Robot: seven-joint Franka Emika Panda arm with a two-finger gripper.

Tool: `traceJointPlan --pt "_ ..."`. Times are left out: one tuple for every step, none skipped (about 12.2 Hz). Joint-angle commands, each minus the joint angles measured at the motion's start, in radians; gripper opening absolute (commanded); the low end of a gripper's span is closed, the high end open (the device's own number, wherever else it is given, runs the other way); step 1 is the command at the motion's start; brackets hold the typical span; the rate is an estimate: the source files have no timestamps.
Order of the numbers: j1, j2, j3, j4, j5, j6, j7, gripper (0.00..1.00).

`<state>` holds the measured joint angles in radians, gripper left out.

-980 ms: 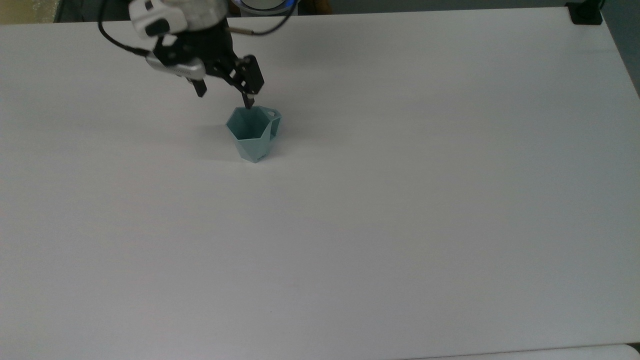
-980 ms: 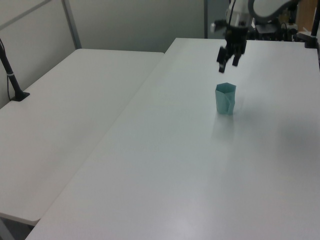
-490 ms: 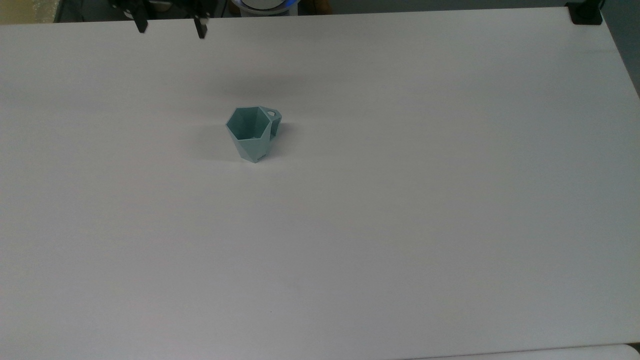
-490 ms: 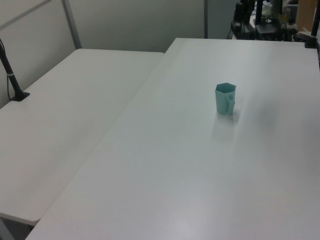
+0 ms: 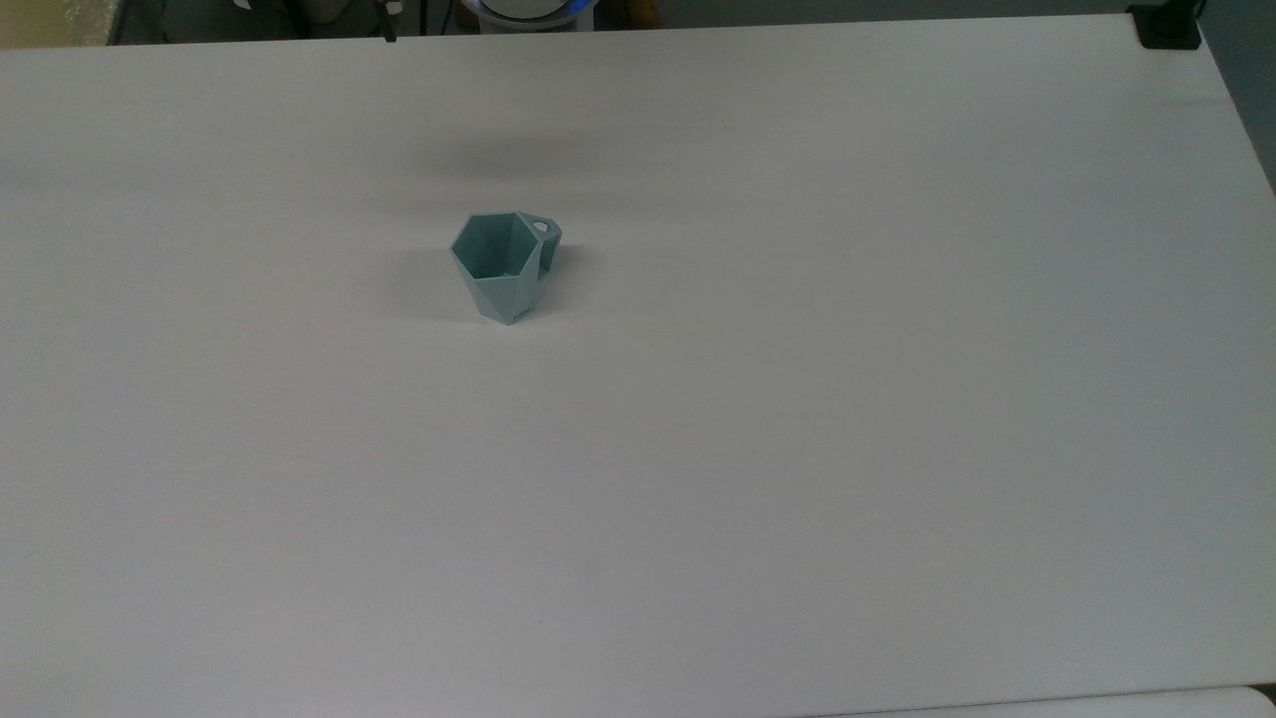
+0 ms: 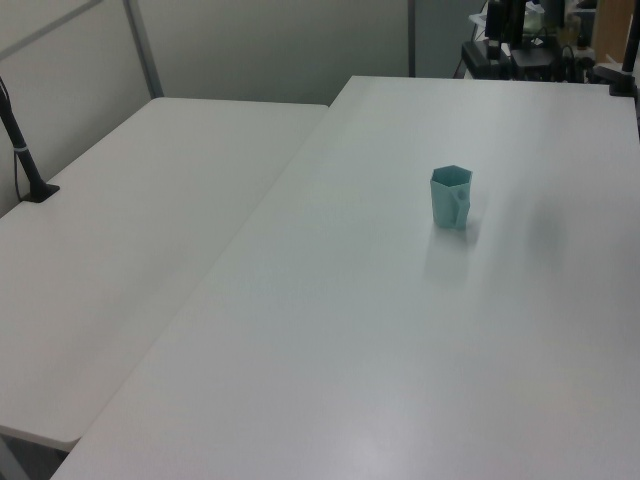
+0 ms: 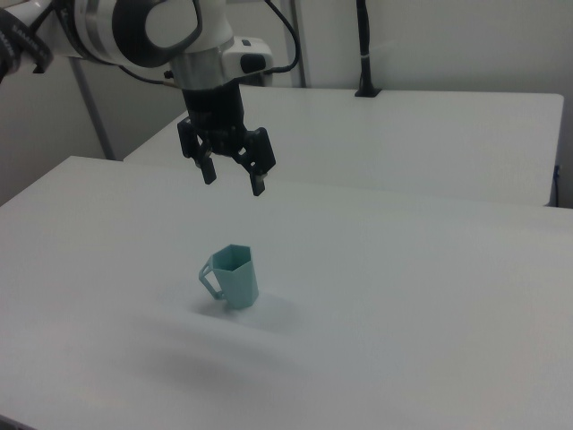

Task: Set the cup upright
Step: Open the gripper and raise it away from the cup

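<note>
The pale teal faceted cup (image 5: 505,265) stands upright on the white table (image 5: 797,399), its hexagonal mouth facing up and its looped handle at the top view's right. In the left view the cup (image 6: 451,197) stands alone mid-table. In the right view the cup (image 7: 232,277) has its handle on the right view's left. My gripper (image 7: 232,177) hangs well above the cup in the right view, open, with nothing between its fingers and clear air between it and the rim.
A second white table (image 6: 130,240) adjoins at the left view's left, with a black post (image 6: 25,160) clamped on it. A black clamp (image 5: 1166,25) sits at the top view's far right corner. Dark equipment (image 6: 520,40) stands beyond the far table edge.
My gripper rose from just above the cup's rim and withdrew past the top view's upper edge. The cup has stayed upright in the same spot.
</note>
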<state>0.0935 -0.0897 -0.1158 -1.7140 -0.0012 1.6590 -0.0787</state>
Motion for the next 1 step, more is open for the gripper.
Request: traceJointPlan --pt "0.006 -0.010 0.001 0.011 -0.014 -0.039 -0.024 1.00"
